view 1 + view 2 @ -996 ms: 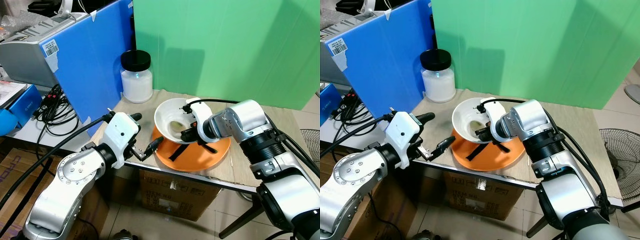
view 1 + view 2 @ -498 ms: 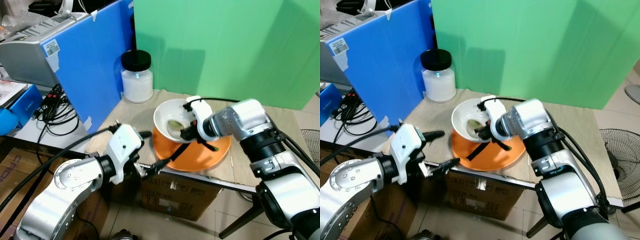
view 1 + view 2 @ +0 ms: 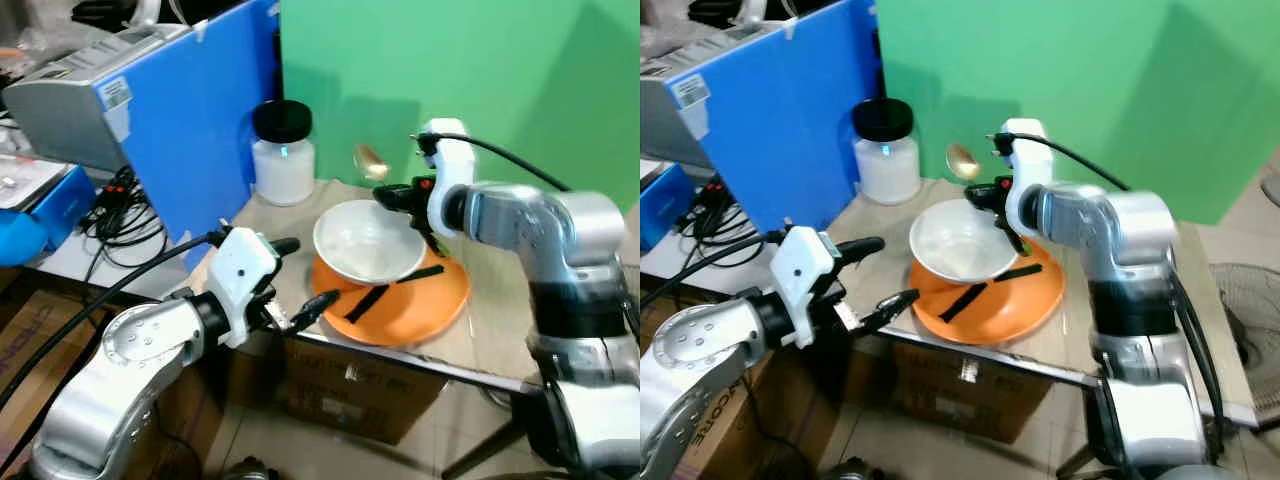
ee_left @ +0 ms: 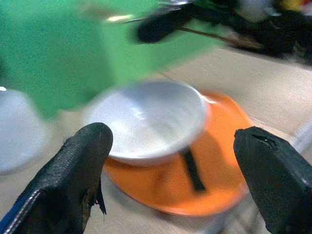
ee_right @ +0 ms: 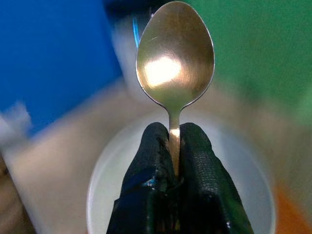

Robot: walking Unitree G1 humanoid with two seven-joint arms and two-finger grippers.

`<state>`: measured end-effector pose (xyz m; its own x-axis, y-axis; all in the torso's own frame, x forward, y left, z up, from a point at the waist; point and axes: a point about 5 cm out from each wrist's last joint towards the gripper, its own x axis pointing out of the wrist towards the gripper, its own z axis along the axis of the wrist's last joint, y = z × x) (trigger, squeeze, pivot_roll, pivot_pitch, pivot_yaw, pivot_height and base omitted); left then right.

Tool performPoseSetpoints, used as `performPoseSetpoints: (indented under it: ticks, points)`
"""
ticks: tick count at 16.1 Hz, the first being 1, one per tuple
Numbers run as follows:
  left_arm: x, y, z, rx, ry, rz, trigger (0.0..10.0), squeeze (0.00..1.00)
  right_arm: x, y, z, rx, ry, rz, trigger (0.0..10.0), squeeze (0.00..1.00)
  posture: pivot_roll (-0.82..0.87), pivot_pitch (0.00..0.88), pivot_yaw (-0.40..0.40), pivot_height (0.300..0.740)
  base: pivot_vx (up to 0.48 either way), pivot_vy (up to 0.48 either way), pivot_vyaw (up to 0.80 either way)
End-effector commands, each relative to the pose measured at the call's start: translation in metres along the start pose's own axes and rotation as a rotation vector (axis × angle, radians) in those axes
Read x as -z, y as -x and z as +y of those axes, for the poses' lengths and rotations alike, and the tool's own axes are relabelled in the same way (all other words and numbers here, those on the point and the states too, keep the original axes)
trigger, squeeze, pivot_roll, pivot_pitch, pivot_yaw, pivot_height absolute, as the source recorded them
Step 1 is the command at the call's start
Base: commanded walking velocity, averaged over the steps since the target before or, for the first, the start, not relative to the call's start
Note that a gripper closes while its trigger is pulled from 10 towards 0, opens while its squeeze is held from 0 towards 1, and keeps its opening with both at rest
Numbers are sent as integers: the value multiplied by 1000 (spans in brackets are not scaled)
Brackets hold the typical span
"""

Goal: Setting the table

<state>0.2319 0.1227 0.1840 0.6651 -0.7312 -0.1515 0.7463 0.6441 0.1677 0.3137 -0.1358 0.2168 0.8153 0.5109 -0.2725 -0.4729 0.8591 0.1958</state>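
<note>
A white bowl (image 3: 368, 243) sits on an orange plate (image 3: 410, 305) near the table's front edge. My right gripper (image 3: 393, 195) is shut on the handle of a golden spoon (image 3: 369, 160), held in the air above the bowl's far rim. In the right wrist view the spoon (image 5: 174, 53) stands up from the closed fingers (image 5: 155, 161). My left gripper (image 3: 300, 275) is open at the table's front left edge, just left of the plate. Its fingers (image 4: 78, 170) frame the bowl (image 4: 148, 117) in the left wrist view.
A white jar with a black lid (image 3: 283, 152) stands at the table's back left. A blue board (image 3: 190, 110) and a green backdrop (image 3: 470, 80) rise behind. Cables (image 3: 110, 210) and a grey box (image 3: 70, 110) lie to the left. A cardboard box (image 3: 350, 395) sits under the table.
My right gripper has lifted the spoon out of the bowl and raised it above the far rim. The bowl, tilted before, now sits level. The left gripper shifted slightly by the table edge.
</note>
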Motion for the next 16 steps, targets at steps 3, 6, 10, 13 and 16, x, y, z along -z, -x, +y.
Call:
performPoseSetpoints:
  ticks: [3,6,10,13,16]
  points:
    - [-2,-12,0,-101,5,-43,10000,0,0,32,23,42,26,-291,0,0,46,0,31,740,0,0,0]
    - [-5,-17,-6,-226,18,-90,10000,0,13,62,18,293,-42,-443,10000,0,56,0,11,740,0,0,0]
    - [-4,-11,4,-358,17,-95,10000,0,49,80,15,462,106,-420,10000,0,64,0,2,740,0,0,-400]
    - [4,-3,10,-500,-19,-89,10000,0,58,87,14,570,55,-423,10000,0,68,0,-3,740,0,0,-533]
    - [5,-2,10,-507,-12,-88,10000,0,65,84,18,571,60,-405,10000,0,59,0,6,740,0,0,0]
